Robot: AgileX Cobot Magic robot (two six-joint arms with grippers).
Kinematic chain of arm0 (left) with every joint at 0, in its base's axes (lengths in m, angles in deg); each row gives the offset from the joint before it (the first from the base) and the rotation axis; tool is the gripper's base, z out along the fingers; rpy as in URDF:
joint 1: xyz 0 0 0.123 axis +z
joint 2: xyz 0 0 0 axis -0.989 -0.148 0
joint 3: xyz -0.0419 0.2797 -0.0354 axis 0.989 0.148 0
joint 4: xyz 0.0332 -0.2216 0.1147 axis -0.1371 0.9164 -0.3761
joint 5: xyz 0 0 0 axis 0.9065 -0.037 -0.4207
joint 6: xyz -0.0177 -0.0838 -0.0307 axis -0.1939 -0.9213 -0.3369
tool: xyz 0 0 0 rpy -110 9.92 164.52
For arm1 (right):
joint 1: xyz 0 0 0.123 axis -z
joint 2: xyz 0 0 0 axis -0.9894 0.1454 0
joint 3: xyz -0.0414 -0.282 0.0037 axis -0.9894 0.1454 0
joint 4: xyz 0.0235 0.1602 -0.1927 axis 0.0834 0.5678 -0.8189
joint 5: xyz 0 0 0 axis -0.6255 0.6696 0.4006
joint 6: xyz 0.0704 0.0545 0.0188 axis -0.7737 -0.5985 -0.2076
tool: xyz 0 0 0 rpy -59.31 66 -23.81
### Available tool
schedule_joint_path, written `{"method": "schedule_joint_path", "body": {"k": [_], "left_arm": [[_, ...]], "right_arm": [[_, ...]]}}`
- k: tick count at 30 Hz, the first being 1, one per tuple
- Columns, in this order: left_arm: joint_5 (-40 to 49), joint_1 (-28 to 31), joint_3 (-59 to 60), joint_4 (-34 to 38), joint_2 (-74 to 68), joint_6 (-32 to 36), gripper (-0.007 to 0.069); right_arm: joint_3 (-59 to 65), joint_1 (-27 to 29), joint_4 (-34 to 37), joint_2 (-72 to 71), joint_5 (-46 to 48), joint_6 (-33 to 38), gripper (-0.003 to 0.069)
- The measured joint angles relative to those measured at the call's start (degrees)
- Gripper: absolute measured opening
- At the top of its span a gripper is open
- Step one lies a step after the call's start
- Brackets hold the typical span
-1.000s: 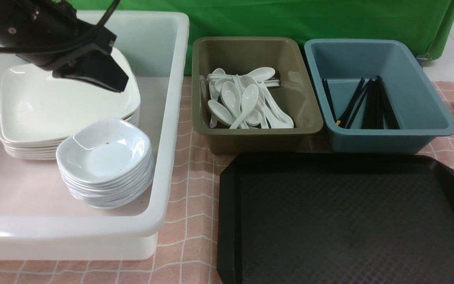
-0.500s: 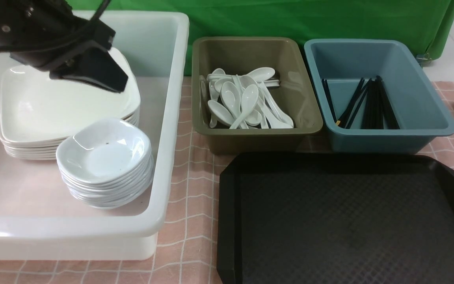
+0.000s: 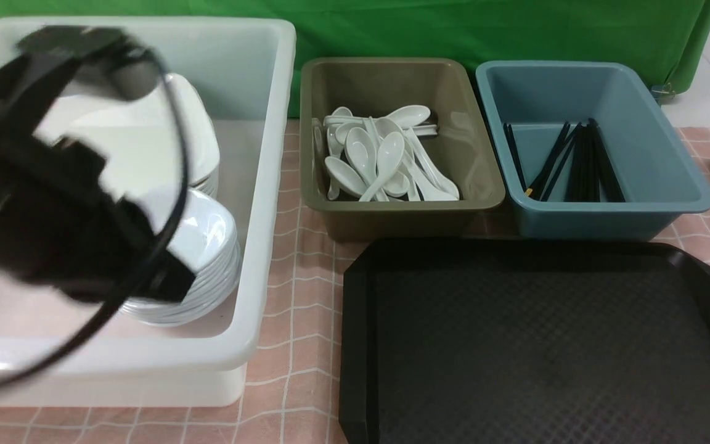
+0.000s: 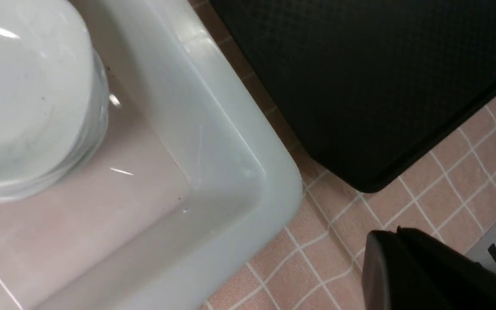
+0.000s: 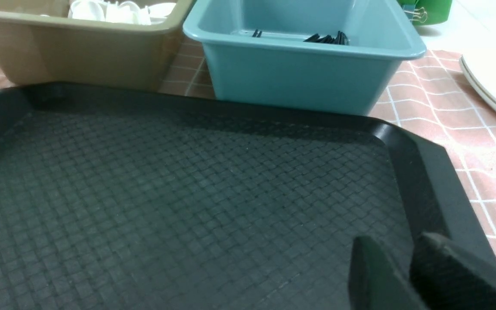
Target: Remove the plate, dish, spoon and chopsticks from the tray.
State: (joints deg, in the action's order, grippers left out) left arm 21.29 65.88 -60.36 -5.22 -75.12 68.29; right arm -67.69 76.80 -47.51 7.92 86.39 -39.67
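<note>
We see the tray (image 3: 540,345) bare; left end effector (image 4: 407,267) closed, empty, over the white tub's (image 3: 269,185) corner; right end effector (image 5: 403,267) partly open, empty, above the tray

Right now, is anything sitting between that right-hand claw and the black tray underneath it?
Nothing visible does. The right gripper hangs over the tray near one of its corners, jaws slightly apart and empty. The textured floor below it is bare in both the front and the right wrist views.
</note>
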Motion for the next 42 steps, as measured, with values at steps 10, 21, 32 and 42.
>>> {"method": "schedule_joint_path", "body": {"k": [10, 21, 32, 42], "left_arm": [[-21.91, -0.05, 21.56, -0.20, 31.37, -7.57, -0.0002], [-40.96, -0.07, 32.55, 0.74, 47.06, -9.30, -0.0002], [-40.66, -0.07, 32.60, -2.51, 47.07, -8.99, -0.0002], [-44.70, 0.76, 38.70, -12.37, 48.71, -10.70, 0.0000]], "right_arm": [[0.00, 0.00, 0.00, 0.00, 0.00, 0.00, 0.0209], [0.00, 0.00, 0.00, 0.00, 0.00, 0.00, 0.0230], [0.00, 0.00, 0.00, 0.00, 0.00, 0.00, 0.0238], [0.00, 0.00, 0.00, 0.00, 0.00, 0.00, 0.0239]]}}
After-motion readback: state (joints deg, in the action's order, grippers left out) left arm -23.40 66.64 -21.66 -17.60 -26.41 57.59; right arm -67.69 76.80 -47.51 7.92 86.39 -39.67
